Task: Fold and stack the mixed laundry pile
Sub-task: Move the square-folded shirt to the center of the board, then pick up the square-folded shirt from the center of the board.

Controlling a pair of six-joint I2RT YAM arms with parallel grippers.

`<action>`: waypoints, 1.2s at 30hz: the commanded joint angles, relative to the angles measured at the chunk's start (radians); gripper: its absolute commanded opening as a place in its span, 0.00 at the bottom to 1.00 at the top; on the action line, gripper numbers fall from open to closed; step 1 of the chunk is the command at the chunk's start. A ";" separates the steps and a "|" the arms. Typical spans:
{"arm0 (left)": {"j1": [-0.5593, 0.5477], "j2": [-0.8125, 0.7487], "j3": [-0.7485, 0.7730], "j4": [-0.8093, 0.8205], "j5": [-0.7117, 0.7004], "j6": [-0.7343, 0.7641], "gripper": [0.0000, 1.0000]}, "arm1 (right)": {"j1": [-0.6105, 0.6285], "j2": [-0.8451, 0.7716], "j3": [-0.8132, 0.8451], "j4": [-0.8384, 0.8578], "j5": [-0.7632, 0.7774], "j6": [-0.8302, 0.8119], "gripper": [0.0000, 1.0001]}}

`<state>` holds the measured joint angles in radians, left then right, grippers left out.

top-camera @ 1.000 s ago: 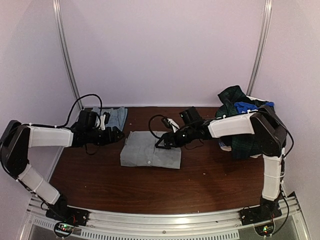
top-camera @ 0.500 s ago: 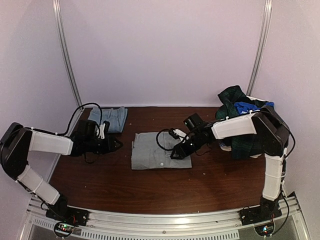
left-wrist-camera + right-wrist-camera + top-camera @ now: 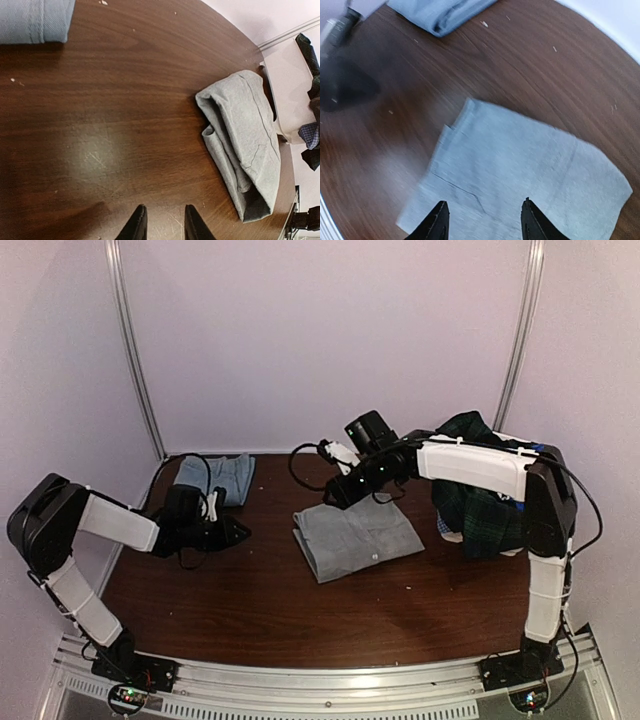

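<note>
Right gripper point(image 3: 336, 492) has let go of the grey shirt point(image 3: 360, 535) and come up off it. Half a second ago it was down on the shirt's right edge; now it hangs over the far edge. Right wrist view: fingers half open, nothing between them, shirt flat underneath.

The shirt has moved. It lay square near table centre; it now sits further right and back, rotated, near corner pointing at me. The folds held: left wrist view shows layers stacked, edges roughly aligned, one corner a bit loose.

Left gripper point(image 3: 238, 530) has come down and sits low over bare table point(image 3: 300, 625), well apart from the shirt. Fingers narrow, small gap, holding nothing.

Pile point(image 3: 478, 515) is at the far right of the table, behind my right forearm: mostly dark plaid. It looks untouched over this last second.

Blue stack point(image 3: 222, 477) is in the far left corner, well apart from the shirt.

My read: the fold on this shirt is done, but it's not stacked. Neither gripper has it, and the drag took it away from the blue stack, not toward it. Either it gets moved left onto the stack, or this spot starts a second stack. I can't tell which is intended.

Risk if I re-grip: pinching only the top layer and opening the fold.
</note>
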<state>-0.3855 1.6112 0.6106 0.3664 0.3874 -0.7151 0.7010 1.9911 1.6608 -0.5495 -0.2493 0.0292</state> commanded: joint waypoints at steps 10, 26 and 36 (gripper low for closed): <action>-0.073 0.199 0.078 0.253 0.086 -0.132 0.21 | 0.164 0.322 0.350 -0.187 0.290 0.101 0.44; -0.092 0.252 0.057 0.333 0.071 -0.193 0.20 | 0.255 0.397 0.493 -0.286 0.410 0.079 0.42; -0.092 0.254 0.061 0.348 0.074 -0.197 0.19 | 0.269 0.480 0.525 -0.354 0.468 0.062 0.46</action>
<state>-0.4732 1.8534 0.6750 0.6575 0.4603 -0.9085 0.9646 2.4298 2.1689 -0.8471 0.1612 0.1020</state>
